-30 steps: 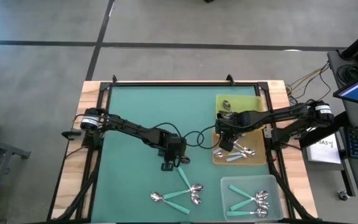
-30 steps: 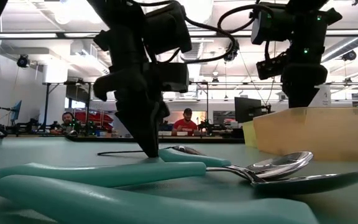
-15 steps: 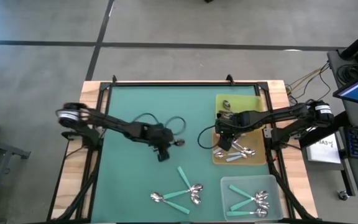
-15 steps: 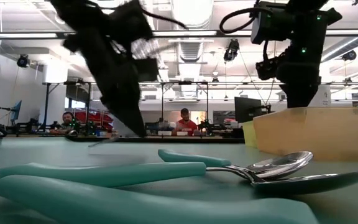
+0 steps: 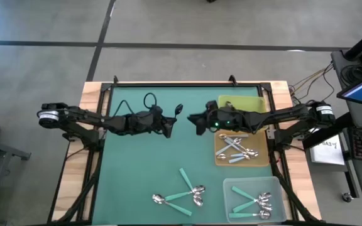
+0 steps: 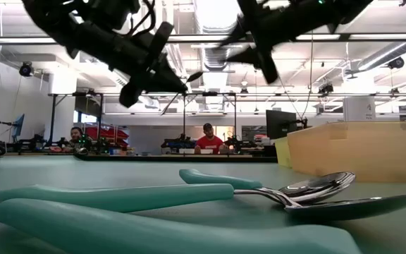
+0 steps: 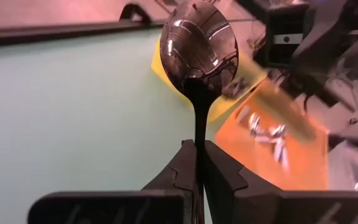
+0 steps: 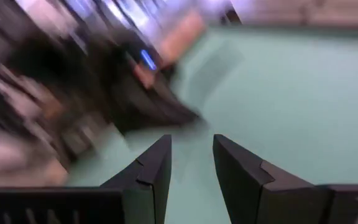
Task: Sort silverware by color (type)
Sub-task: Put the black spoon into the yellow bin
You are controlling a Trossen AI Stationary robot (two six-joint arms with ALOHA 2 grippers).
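L gripper (image 5: pixel 168 127) is up over the mat's far-middle, fingers (image 7: pixel 219 171) clamped on the handle of a dark spoon (image 7: pixel 199 45), bowl sticking out toward the R gripper (image 5: pixel 195 120). R gripper is close opposite, fingers (image 8: pixel 238 171) apart w/ nothing between. Teal spoons (image 5: pixel 184 196) lie on the near mat, more in the clear tray (image 5: pixel 275 185); other spoons in the orange tray (image 5: pixel 264 161).
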